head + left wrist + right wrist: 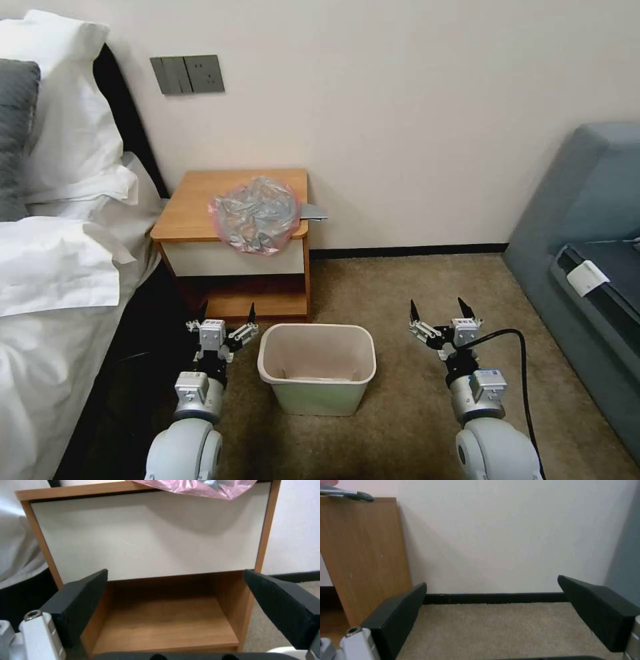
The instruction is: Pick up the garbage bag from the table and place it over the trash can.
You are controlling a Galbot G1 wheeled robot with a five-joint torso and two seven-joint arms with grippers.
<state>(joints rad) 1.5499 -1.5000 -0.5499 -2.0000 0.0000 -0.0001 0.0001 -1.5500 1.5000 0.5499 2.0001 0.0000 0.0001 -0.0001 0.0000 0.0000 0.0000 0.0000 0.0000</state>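
Note:
The garbage bag [255, 213] lies crumpled on the table [193, 207], a grey translucent film with a pinkish rim hanging over the front edge; that rim [200, 487] drapes above the white drawer front in the left wrist view. The beige trash can [317, 367] stands on the carpet in front of the table, with nothing in it that I can see. My left gripper [228, 311] hovers open, low, just left of the can, facing the table's shelf. My right gripper [439, 308] is open too, to the right of the can over bare carpet.
A bed with white linen [53, 267] flanks the left side close to my left arm. A grey-blue sofa [587, 253] stands at the right. A flat grey object [313, 211] pokes off the table's right edge. Carpet [413, 280] lies open between can and wall.

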